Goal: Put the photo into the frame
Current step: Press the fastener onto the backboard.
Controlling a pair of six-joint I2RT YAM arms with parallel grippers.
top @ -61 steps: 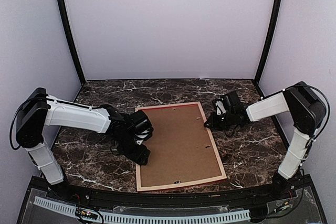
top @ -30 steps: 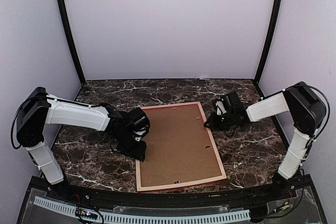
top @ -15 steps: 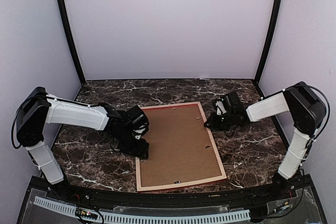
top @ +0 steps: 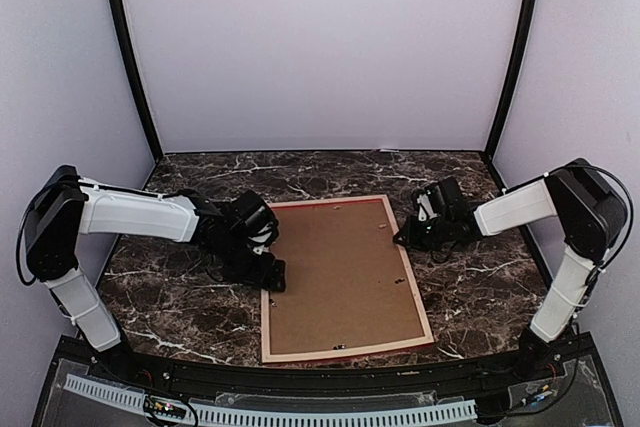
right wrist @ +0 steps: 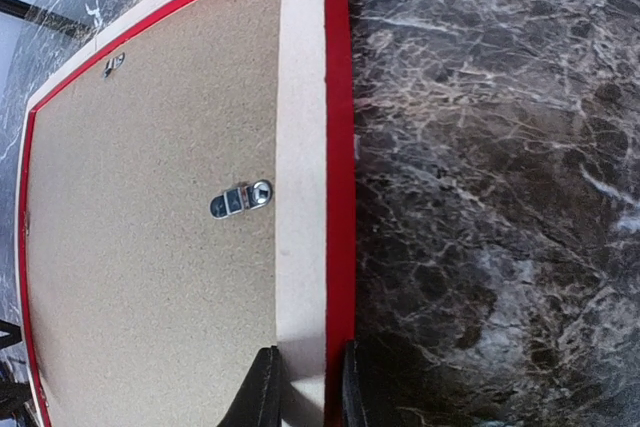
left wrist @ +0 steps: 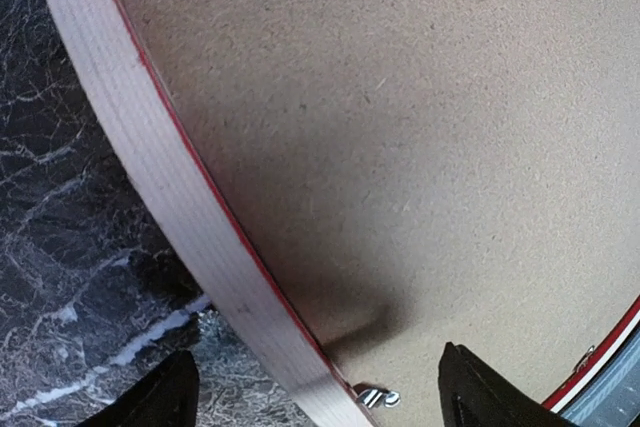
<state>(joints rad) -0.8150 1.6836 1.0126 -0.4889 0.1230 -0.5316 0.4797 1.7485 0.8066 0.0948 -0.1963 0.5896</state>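
The frame (top: 268, 277) lies face down on the marble table, pale wood rails up, with a red edge showing. A brown backing board (top: 340, 272) fills it, and the photo is hidden. My left gripper (top: 264, 272) is at the frame's left rail (left wrist: 150, 157), open. Its dark fingertips (left wrist: 150, 402) stand wide apart, one over the table and one over the backing board (left wrist: 400, 127). A small metal clip (left wrist: 378, 397) lies between them. My right gripper (top: 405, 237) is shut on the frame's right rail (right wrist: 300, 197), and both fingers (right wrist: 262, 392) pinch it.
Dark marble table (top: 180, 317) all round the frame, with pale walls and black corner posts (top: 130, 57) behind. A metal turn clip (right wrist: 240, 199) sits on the backing board beside the right rail. A slotted strip (top: 300, 415) runs along the near edge.
My left gripper's jaws have opened wide, and it has slid back along the left rail. The frame has shifted slightly to the right. The right gripper keeps its grip.
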